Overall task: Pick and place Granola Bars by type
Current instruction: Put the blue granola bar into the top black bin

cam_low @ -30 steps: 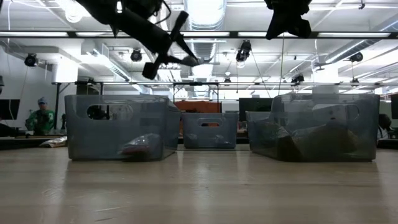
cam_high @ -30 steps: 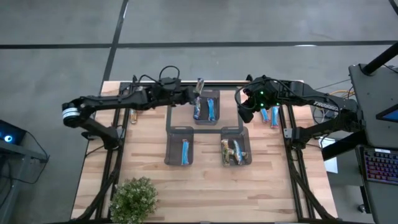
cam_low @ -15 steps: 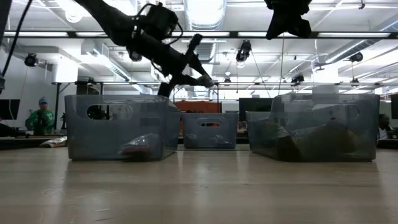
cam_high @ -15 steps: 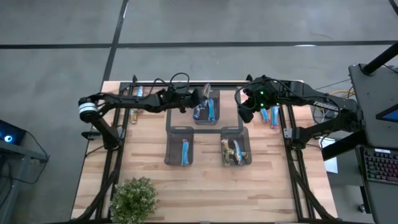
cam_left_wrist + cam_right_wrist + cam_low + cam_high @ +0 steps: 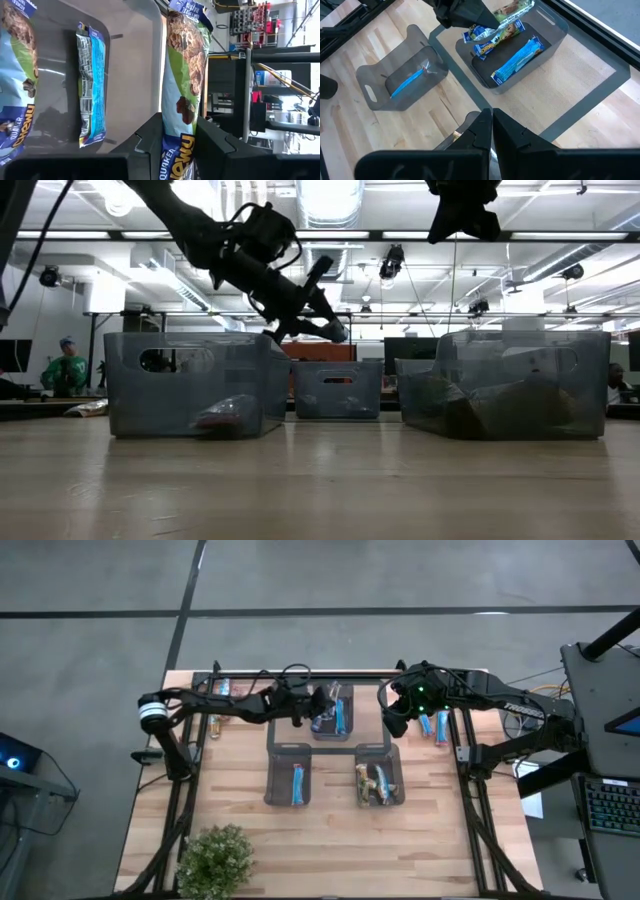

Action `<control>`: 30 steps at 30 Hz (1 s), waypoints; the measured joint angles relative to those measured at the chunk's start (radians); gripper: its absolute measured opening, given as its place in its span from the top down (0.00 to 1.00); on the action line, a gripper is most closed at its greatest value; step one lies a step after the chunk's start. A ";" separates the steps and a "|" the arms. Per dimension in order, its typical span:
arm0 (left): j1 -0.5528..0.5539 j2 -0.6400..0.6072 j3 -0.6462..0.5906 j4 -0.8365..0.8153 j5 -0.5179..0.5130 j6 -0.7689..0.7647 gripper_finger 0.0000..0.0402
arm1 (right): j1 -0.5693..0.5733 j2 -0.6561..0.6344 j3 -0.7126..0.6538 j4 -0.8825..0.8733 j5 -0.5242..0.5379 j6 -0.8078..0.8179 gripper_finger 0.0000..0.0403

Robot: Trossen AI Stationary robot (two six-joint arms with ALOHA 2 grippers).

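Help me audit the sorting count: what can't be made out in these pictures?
- Low view: bars in the far bin blur behind its tinted wall.
- Left wrist view: the held bar is partly hidden by the left tool.
- High view: loose bars partly under the right arm.
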 joint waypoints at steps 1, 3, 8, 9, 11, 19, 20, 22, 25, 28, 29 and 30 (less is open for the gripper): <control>0.000 0.004 0.000 0.000 0.000 0.000 0.81 | 0.000 0.000 0.000 0.000 0.000 -0.002 0.98; 0.000 0.008 0.000 -0.004 0.000 0.000 0.81 | 0.000 0.000 0.000 0.000 0.000 -0.004 0.98; 0.000 0.019 0.000 -0.007 0.000 -0.002 0.80 | 0.000 0.000 0.000 0.000 0.000 -0.004 0.98; 0.000 0.019 -0.001 -0.007 0.000 -0.002 0.80 | 0.000 0.000 0.000 0.000 0.000 -0.004 0.98; 0.000 0.019 -0.001 0.000 -0.002 -0.001 0.80 | 0.000 0.000 0.000 0.000 0.000 -0.004 0.98; 0.000 0.019 -0.001 -0.002 -0.007 0.005 0.80 | 0.000 0.000 0.000 0.000 0.000 -0.002 0.98; 0.000 0.019 -0.001 -0.002 -0.008 0.010 0.80 | 0.000 0.000 0.000 0.000 0.000 -0.002 0.98; 0.000 0.019 -0.001 0.000 -0.011 0.019 0.79 | 0.000 0.000 0.000 0.000 0.000 -0.002 0.98; 0.000 0.019 -0.001 0.001 -0.015 0.019 0.73 | 0.000 0.000 0.000 0.000 0.000 -0.001 0.98; 0.001 0.019 -0.001 0.000 -0.017 0.008 0.66 | 0.000 0.000 0.000 0.000 0.000 -0.001 0.98; 0.001 0.019 -0.001 -0.001 -0.017 0.000 0.64 | 0.000 0.000 0.000 0.000 0.000 -0.002 0.98; 0.001 0.019 -0.001 -0.002 -0.017 -0.005 0.62 | 0.000 0.000 0.000 0.000 0.000 -0.002 0.98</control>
